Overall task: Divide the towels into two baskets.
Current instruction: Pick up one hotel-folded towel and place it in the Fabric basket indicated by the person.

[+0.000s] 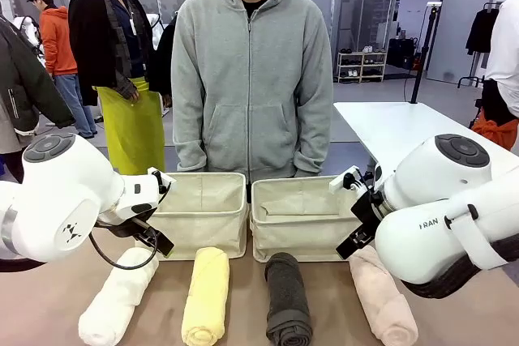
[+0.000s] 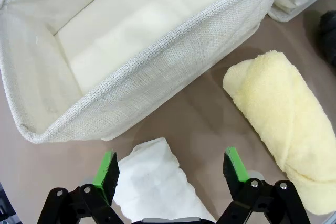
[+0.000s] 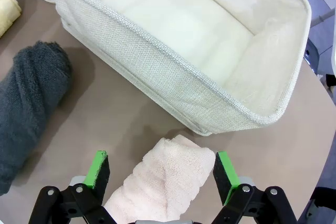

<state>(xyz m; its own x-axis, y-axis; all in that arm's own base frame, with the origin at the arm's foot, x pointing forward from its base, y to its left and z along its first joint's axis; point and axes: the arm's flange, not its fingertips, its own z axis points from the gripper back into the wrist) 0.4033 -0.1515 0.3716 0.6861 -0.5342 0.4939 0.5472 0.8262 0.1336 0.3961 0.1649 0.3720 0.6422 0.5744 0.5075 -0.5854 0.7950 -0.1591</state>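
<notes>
On the tabletop (image 1: 247, 297), in front of the baskets, lie the white towel (image 2: 152, 182), pale yellow towel (image 1: 206, 293), dark grey towel (image 1: 288, 301) and pale pink towel (image 3: 168, 177). The left gripper (image 2: 170, 163) stands wide open astride the white towel's basket-side end, and the right gripper (image 3: 163, 169) likewise astride the pale pink towel's. Behind the left basket (image 1: 203, 220) and right basket (image 1: 296, 228) stands a person (image 1: 251, 79).

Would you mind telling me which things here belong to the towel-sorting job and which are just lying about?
Part of the job: white towel, pale yellow towel, dark grey towel, pale pink towel, left basket, right basket.

Just lying about: white side table, low shelf rack, hanging dark garment, all in the background.
</notes>
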